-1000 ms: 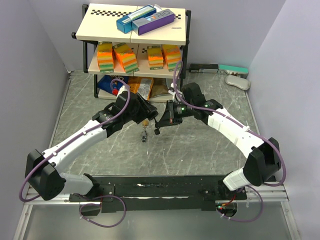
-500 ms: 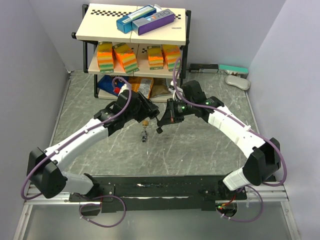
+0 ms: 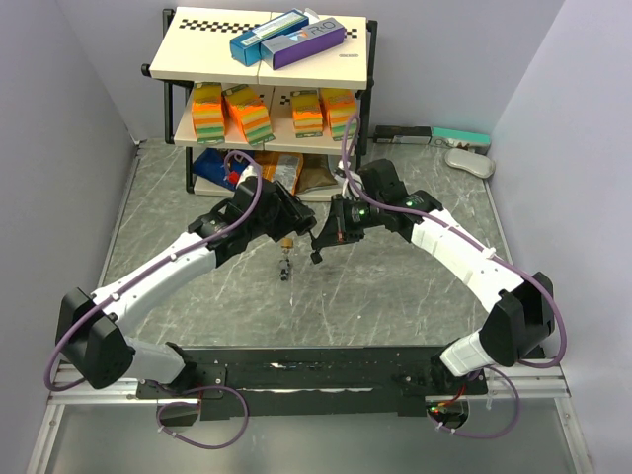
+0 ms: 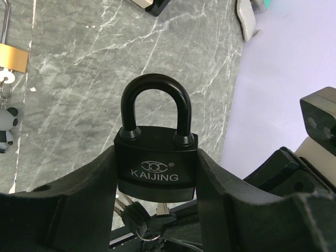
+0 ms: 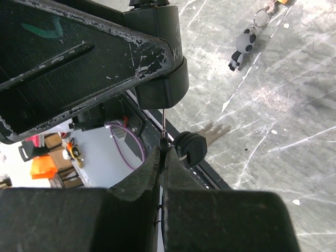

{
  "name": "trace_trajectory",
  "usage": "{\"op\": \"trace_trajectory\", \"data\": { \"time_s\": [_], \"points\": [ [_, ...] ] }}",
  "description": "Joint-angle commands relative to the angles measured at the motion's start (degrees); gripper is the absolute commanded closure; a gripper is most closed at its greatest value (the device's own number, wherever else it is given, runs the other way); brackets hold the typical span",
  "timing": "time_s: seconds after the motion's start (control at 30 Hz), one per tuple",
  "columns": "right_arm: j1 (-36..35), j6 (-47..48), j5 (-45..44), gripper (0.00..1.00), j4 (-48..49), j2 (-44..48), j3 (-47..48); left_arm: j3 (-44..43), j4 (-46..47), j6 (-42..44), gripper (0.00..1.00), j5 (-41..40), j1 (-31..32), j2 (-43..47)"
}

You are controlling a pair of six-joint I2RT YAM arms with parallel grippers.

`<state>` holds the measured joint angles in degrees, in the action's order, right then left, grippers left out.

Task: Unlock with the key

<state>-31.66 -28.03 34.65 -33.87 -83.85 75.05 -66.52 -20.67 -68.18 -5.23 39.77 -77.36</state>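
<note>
My left gripper [image 4: 156, 176] is shut on a black KAIJING padlock [image 4: 156, 165] and holds it above the table, with its shackle closed. My right gripper [image 5: 161, 153] is shut on the head of a key [image 5: 164, 123]. The key's blade stands in the bottom of the padlock [image 5: 164, 86]. Spare black-headed keys [image 5: 190, 148] hang on the ring beside it. The key also shows under the lock in the left wrist view [image 4: 163, 210]. In the top view the left gripper [image 3: 295, 223] and the right gripper [image 3: 317, 249] meet mid-table.
A brass padlock [image 3: 286, 242] with a panda keychain [image 3: 284, 268] lies on the table just below the grippers, and also shows in the left wrist view [image 4: 11, 56]. A shelf rack [image 3: 267, 89] with sponges and boxes stands behind. A white object [image 3: 469, 161] lies at the back right.
Both grippers have shifted only slightly, staying together. The right gripper has nudged a little to the right along with the padlock.
</note>
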Motion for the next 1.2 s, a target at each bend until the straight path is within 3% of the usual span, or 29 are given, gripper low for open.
{"op": "trace_trajectory", "data": {
  "time_s": [0.0, 0.23, 0.73, 1.17],
  "points": [
    [3.35, -3.96, -7.94, 1.00, 16.46, -0.52, 1.95, -1.51, -0.43, -0.64, 0.99, 13.06, 3.56, 1.51],
    [6.70, -8.97, -6.35, 1.00, 21.04, 1.94, -1.92, -2.20, -0.16, -0.20, 0.99, 14.81, 3.47, 0.46],
    [2.83, 4.11, -16.97, 1.00, 17.96, 2.73, -0.43, -5.37, 0.71, -2.74, 0.99, 18.94, 3.21, -2.62],
    [2.74, 3.43, -16.55, 1.00, 14.19, 4.66, -4.29, -3.09, 3.35, -5.29, 0.99, 22.28, 0.14, -6.57]
  ]
}}
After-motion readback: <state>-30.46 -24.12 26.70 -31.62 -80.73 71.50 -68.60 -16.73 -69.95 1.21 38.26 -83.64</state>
